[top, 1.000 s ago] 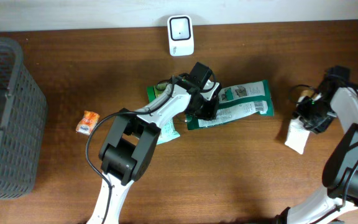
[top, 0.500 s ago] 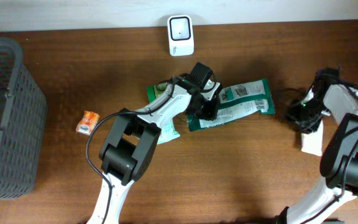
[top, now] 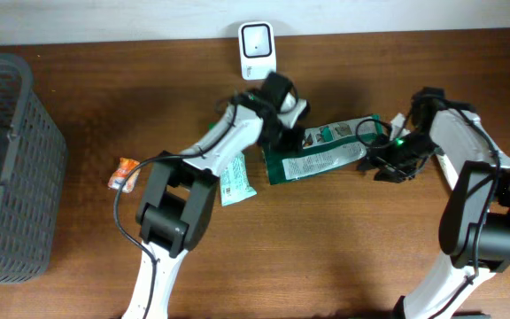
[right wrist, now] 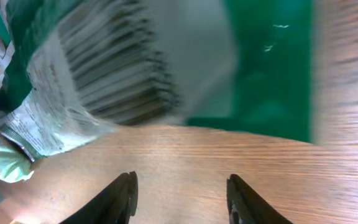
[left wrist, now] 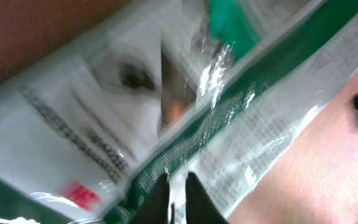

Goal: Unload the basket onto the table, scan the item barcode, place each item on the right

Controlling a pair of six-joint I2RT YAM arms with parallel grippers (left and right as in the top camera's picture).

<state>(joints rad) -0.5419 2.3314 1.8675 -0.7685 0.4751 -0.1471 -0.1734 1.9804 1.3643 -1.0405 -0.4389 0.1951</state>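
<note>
The green packet [top: 326, 158], judged light, limp and slippery, is pinched at its seam by the left end effector [left wrist: 178, 194]; the right end effector [right wrist: 179, 186] is held open.

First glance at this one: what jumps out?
A green-and-white packet sits mid-table, its left end pinched in the shut left end effector, while the open right end effector hovers by its right end. A white scanner stands at the back edge, and a grey basket fills the left side.

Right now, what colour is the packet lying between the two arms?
The packet is green with white printed panels, which shows clearest in the overhead view.
</note>
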